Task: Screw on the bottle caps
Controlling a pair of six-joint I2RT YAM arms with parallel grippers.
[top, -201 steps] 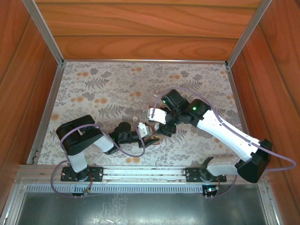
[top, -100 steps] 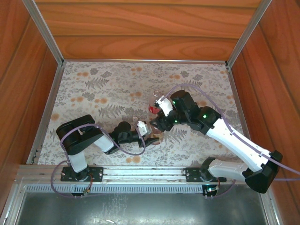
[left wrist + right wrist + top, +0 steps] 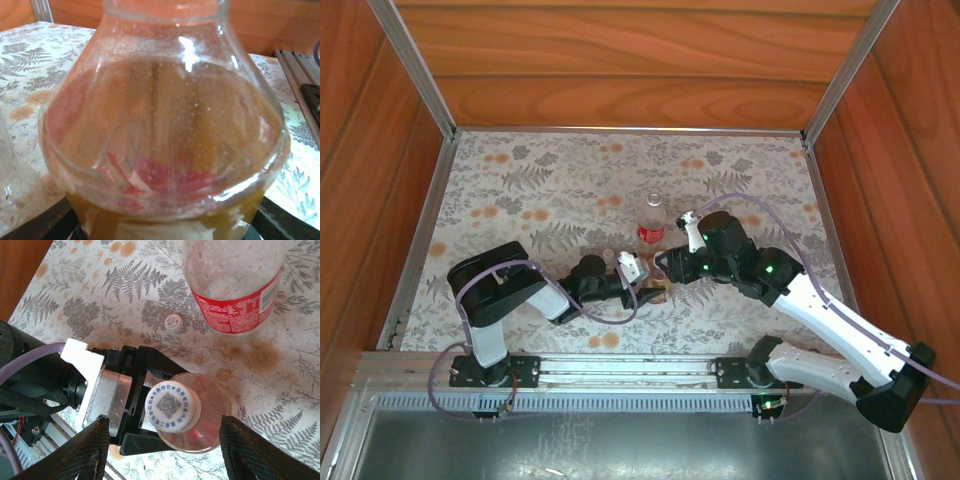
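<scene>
The left hand (image 3: 647,288) reaches in from the left and is clamped on the brown bottle (image 3: 212,412), one black jaw on each side of its body. The bottle stands upright on the flowered table (image 3: 125,280), near the middle and toward the near edge. A white cap (image 3: 172,407) printed with a square code sits on the neck of this bottle. In the left wrist view the bottle's shoulder is pressed up close, with amber liquid and a patch of red showing through it.

The right hand (image 3: 670,268) hangs over the brown bottle. Its fingers (image 3: 92,452) stand apart, one on each side of the capped neck and clear of the cap.

The clear bottle (image 3: 235,285) with the red label stands upright just beyond the brown one, apart from it. A second white cap (image 3: 173,322) lies flat on the table, left of the clear bottle and just past the left hand.
</scene>
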